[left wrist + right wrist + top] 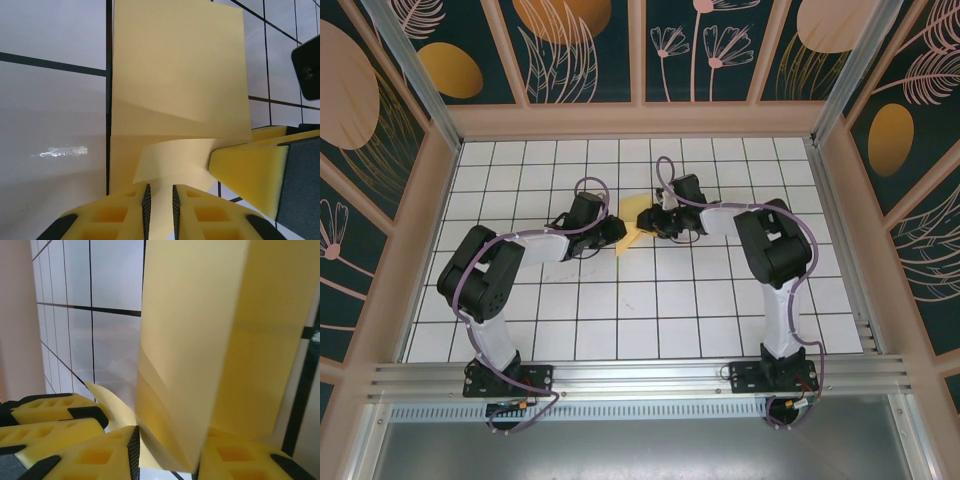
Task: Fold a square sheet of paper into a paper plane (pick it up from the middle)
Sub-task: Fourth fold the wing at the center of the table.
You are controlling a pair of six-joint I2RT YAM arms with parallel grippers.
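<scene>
**Yellow paper between two grippers**

The sheet of paper (633, 222) lies partly folded in the middle of the white tiled table (620, 310); its long side runs from far to near, and a sharp corner points near and a bit left; it is thin, smooth and pale yellow, with a slanted crease; the left gripper (160, 202) is almost closed, its fingers parted over the paper; the right gripper (167, 455) has yellow foam fingers (100, 455) on both sides of a raised flap; I cannot tell if it squeezes.

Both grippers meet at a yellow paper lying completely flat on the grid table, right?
Not flat: the right wrist view shows the yellow paper folded and partly standing up. The left gripper and right gripper do meet at it on the grid table.
</scene>
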